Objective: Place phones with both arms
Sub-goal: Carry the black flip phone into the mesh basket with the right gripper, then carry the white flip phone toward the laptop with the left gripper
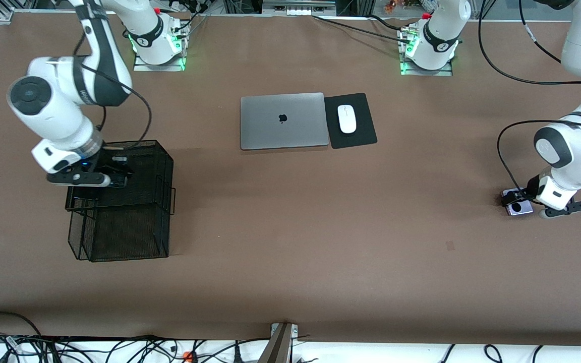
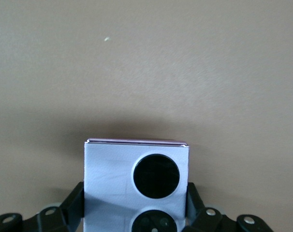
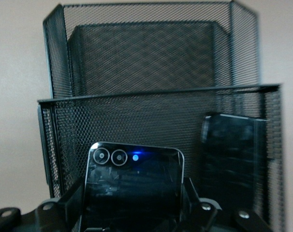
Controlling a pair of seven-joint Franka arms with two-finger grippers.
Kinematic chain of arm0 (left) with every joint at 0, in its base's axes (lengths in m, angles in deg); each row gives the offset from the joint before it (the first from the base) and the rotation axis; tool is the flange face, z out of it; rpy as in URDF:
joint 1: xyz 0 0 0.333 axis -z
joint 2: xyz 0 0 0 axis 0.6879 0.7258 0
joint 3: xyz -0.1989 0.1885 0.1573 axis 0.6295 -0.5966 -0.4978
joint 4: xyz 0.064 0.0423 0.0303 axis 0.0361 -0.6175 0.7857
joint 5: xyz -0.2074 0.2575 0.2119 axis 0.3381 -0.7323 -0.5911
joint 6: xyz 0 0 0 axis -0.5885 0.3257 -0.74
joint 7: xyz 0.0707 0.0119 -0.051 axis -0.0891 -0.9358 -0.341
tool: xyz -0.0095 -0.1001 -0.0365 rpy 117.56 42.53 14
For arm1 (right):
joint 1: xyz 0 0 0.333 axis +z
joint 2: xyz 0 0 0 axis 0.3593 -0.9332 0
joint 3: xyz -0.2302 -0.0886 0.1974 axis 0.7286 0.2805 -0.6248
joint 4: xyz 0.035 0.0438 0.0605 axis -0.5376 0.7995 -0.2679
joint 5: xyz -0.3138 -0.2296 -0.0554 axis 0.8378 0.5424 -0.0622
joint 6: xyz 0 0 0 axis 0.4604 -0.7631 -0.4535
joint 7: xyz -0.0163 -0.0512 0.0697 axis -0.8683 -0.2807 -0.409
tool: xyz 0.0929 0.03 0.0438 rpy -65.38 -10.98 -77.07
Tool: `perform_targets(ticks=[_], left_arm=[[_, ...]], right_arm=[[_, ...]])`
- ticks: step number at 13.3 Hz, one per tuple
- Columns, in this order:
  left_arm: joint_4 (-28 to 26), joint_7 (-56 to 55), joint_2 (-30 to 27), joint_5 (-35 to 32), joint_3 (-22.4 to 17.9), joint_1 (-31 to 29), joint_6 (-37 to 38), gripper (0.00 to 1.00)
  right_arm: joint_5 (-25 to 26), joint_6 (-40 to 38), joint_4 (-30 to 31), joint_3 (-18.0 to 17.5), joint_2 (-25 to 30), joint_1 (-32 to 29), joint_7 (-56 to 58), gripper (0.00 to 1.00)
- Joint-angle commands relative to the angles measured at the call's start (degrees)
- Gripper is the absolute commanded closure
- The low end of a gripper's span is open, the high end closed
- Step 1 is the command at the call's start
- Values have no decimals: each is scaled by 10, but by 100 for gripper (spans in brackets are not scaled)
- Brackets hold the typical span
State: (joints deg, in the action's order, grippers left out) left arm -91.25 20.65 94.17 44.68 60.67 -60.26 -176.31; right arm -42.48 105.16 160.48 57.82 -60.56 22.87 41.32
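left gripper (image 1: pixel 521 200) clamped on lilac-white phone (image 2: pixel 136 186) low at table (image 1: pixel 290 242), left arm's end | right gripper (image 1: pixel 115 177) grips small black phone (image 3: pixel 133 186) over mesh organizer (image 1: pixel 119 201); long black phone (image 3: pixel 233 159) stands inside

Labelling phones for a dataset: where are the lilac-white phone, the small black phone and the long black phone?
lilac-white phone (image 2: pixel 112 174): left wrist view, pale face.
small black phone (image 3: pixel 134 186): right wrist view, glossy face.
long black phone (image 3: pixel 232 154): right wrist view, dark face.
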Motion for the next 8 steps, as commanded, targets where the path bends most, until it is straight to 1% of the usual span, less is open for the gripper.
perform_targets(ticks=[1,2,4,5,6,7,8], left_arm=[[54,-11,-17,15,-1,11,96,96],[72,-24,-18,14,0,16,124,96],[95,-64,-21,11,-1,50,161,96],[96,-90,-23,10,-1,68,169,96],[96,-108,-27,9,-1,91,170,96],[96,-120,-28,9,-1,114,176,96],[96,-137,-29,9,-2,141,186,96]], right_arm=[[-16,33,29,1,4,6,15,100],[-16,34,30,1,2,6,24,100],[-23,44,30,1,-8,5,26,100],[-28,54,31,1,-15,6,26,85],[-41,59,31,0,-21,6,26,50],[-60,64,31,0,-23,6,26,32],[-74,64,30,-2,-23,7,26,17]])
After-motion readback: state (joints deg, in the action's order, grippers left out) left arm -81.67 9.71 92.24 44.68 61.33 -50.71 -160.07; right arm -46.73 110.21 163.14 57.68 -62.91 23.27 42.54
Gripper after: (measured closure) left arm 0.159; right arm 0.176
